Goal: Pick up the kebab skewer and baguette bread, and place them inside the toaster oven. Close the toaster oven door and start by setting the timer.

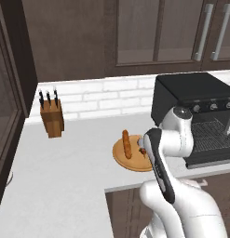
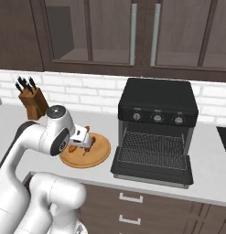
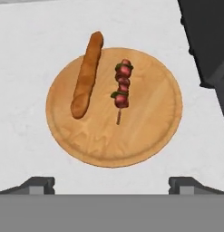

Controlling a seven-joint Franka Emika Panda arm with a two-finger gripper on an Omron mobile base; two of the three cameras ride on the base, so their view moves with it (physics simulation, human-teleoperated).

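Gripper point(image 3: 111, 183) (fingers spread wide) seemingly hovers above kebab skewer point(image 3: 122, 86), beside baguette bread point(image 3: 87, 75).

Baguette point(image 3: 87, 77) and skewer point(image 3: 122, 86) side by side on plate point(image 3: 145, 136), apart. Plate on counter point(image 1: 65, 158), left of toaster oven point(image 2: 158, 98); oven door point(image 2: 153, 176) folded down. Knife block point(image 1: 52, 117) far left near wall.

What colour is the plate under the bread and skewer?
Light tan wood grain; the plate shows best in the hand view.
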